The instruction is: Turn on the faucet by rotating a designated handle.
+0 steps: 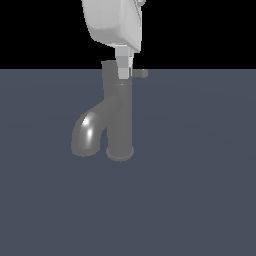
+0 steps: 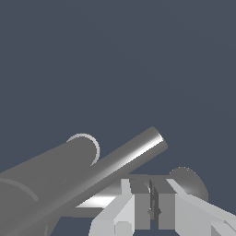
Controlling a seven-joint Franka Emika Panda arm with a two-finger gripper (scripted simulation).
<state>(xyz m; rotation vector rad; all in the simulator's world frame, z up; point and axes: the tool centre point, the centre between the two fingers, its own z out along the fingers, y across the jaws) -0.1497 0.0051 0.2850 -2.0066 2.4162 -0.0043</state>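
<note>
As the white robot pincer (image 1: 124, 70) hangs clenched, nearly shut on nothing, just beside the glossy dark grey metal faucet (image 1: 119, 125) standing on the slate desk (image 1: 200, 190), its thin, stiff grey rod handle (image 1: 140, 73) looks slippery; push near its tip.

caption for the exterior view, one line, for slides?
White gripper lowered in front of the upper part of the upright dark grey glossy metal faucet, beside its thin grey rod handle, on a slate-blue floor.
</note>
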